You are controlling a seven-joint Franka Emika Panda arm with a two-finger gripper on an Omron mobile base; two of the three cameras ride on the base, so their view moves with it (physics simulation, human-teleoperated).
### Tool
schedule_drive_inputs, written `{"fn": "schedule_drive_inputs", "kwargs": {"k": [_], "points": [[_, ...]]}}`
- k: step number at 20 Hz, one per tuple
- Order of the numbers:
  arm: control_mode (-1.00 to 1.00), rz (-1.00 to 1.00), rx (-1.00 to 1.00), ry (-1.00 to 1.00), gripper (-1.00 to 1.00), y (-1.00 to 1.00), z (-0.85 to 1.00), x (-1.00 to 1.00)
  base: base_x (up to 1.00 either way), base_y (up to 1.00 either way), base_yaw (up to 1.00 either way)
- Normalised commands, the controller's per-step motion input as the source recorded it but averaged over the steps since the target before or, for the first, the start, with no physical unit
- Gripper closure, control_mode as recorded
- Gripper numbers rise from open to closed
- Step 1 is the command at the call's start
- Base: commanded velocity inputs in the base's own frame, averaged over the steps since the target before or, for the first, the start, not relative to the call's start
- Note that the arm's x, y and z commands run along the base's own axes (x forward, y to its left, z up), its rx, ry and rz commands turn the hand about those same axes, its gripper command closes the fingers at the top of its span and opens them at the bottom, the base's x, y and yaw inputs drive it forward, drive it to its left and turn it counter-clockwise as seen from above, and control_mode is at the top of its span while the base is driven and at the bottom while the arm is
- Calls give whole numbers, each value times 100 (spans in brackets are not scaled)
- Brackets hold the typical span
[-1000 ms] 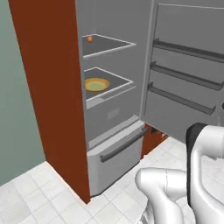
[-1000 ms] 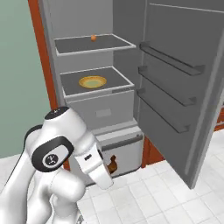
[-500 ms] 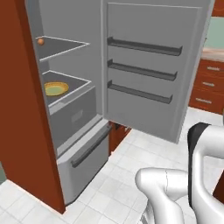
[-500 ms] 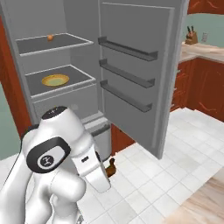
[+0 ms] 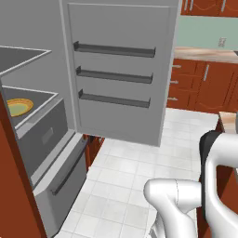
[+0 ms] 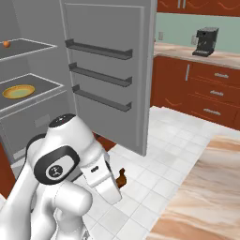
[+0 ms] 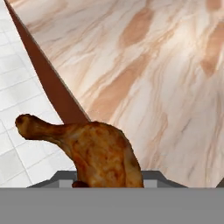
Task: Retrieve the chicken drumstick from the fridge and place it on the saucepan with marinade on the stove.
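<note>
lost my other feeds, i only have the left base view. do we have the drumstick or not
Observer: Yes. In the hand view the chicken drumstick sits right at the gripper, bone end pointing left in that picture.
Operator: where is the hand then
Observer: Low beside the arm in the right base view, where the drumstick shows as a small brown piece above the white floor tiles.
Operator: anything left in the fridge
Observer: An orange ball on the upper shelf, above the yellow plate.
Operator: whats ahead of the hand
Observer: A marbled counter top lies past the drumstick in the hand view.
</note>
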Motion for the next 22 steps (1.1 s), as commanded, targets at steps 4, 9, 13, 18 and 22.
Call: {"fn": "schedule_drive_inputs", "kwargs": {"k": [4,9,13,18,22], "points": [[100,0,0,0,100,0,0,0,-45,100,-50],[100,0,0,0,100,0,0,0,-52,78,-59],[100,0,0,0,100,0,0,0,-64,13,-82],[100,0,0,0,100,0,0,0,-73,9,-84],[100,0,0,0,100,0,0,0,-15,0,-76]]}}
